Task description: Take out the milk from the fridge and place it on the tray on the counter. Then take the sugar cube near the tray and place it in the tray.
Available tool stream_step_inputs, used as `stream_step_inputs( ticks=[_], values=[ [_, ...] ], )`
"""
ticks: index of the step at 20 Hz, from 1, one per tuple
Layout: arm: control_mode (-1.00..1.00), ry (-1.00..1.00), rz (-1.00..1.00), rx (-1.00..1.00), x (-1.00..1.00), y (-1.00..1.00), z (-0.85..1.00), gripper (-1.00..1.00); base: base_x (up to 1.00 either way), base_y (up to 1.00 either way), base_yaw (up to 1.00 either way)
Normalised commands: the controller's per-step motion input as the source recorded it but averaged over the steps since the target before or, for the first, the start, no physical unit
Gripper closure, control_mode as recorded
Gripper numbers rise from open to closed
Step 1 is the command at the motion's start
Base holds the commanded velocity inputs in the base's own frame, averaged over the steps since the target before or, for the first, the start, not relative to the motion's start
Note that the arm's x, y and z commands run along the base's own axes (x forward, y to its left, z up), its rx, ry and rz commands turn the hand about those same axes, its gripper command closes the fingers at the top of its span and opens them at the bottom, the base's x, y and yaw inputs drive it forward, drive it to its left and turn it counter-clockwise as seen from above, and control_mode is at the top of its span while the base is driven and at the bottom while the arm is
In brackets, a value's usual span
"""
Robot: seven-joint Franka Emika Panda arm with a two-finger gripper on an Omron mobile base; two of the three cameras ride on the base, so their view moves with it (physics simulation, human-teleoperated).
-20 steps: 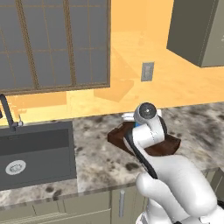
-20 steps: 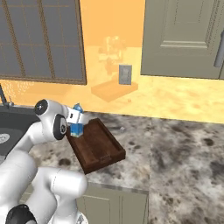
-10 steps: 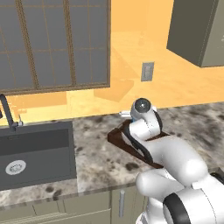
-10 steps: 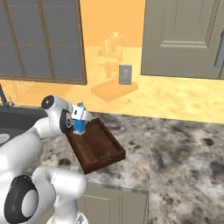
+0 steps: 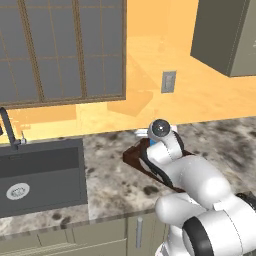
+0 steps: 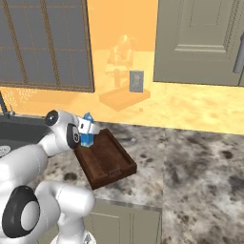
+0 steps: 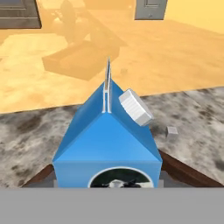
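A sink [image 5: 42, 172] is set into the counter's [image 6: 200, 167] left end. Right of it, near the front edge, lies the tray [image 6: 107, 159], turned at an angle. The milk [image 6: 87, 136] stands upright at the tray's back-left corner, over its floor; whether it rests there cannot be told. The gripper [image 6: 88, 128] sits around the milk's top, and its fingers are hidden, so a firm clamp cannot be told. In the hand view the milk [image 7: 107, 144] stands close with a white cap, and the cube [image 7: 172, 131] lies on the counter just beyond the tray's rim [image 7: 186, 173].
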Motion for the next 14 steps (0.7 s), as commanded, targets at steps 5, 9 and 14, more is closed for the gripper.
stream_step_inputs(
  ticks=[5,9,14],
  values=[
    [-1.0,0.0,0.0,0.0,0.11,0.08,-0.05,1.0,0.0,0.0,0.0],
    [-1.0,0.11,0.0,0.0,0.24,0.0,-0.11,1.0,0.0,0.0,0.0],
    [-1.0,0.03,0.0,0.0,0.07,0.0,-0.14,1.0,0.0,0.0,0.0]
  ],
)
